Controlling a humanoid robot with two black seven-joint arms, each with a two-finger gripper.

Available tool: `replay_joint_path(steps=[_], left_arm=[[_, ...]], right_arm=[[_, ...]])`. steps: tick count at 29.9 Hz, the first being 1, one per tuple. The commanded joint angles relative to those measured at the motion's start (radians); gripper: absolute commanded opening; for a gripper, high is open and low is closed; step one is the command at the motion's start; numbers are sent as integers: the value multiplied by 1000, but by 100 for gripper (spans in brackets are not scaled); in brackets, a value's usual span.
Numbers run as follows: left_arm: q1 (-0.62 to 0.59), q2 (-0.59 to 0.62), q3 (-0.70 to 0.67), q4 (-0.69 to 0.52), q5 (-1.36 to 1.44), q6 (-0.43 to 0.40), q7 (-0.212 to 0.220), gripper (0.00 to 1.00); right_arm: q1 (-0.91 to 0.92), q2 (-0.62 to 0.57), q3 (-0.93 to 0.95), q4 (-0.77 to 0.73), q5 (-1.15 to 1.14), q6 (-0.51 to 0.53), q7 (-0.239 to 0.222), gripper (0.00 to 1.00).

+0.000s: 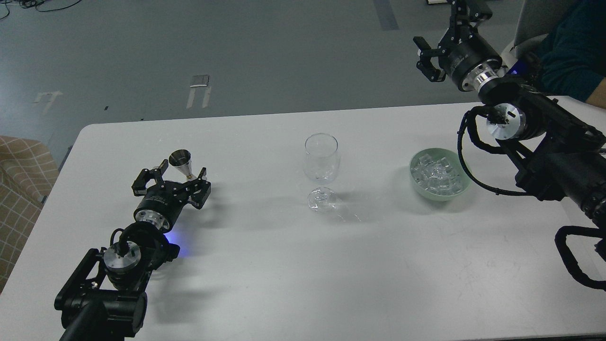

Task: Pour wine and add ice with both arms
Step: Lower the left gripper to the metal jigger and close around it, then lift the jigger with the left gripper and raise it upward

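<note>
Nearest the camera, the left gripper is lying low on the counter, fingers spread around the steel jigger, seemingly not yet clamping it. Centrally, the wine glass is waiting. Beside the ice in its green bowl, the right gripper is hovering high, fingers open and empty.

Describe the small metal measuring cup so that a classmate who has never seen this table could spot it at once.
Start at the white table and find the clear stemmed glass near its middle. Look well to the left of it, where the left gripper rests: the metal measuring cup stands upright between its open fingers. It is the only shiny metal cone; the green bowl of ice sits far right.
</note>
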Motion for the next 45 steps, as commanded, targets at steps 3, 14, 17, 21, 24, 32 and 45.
replay_joint_path(steps=[3, 14, 17, 21, 24, 32, 45], left_arm=[[-10, -5, 13, 3, 3, 5, -2, 55], [-11, -1, 51, 17, 9, -8, -37, 27], [-11, -1, 53, 15, 9, -9, -40, 12], [-11, -1, 51, 15, 9, -11, -41, 0], [-16, 0, 50, 7, 9, -11, -45, 0], [-41, 26, 50, -135, 9, 86, -60, 0], [-19, 192, 125, -500, 9, 245, -28, 0]], right_arm=[[1, 0, 0, 1, 0, 1, 0, 100], [4, -2, 0, -1, 0, 1, 0, 100], [4, -3, 0, 1, 0, -1, 0, 100], [4, -2, 0, -1, 0, -1, 0, 100], [4, -3, 0, -1, 0, 1, 0, 100], [1, -5, 2, 1, 0, -1, 0, 100], [4, -3, 2, -1, 0, -1, 0, 100]])
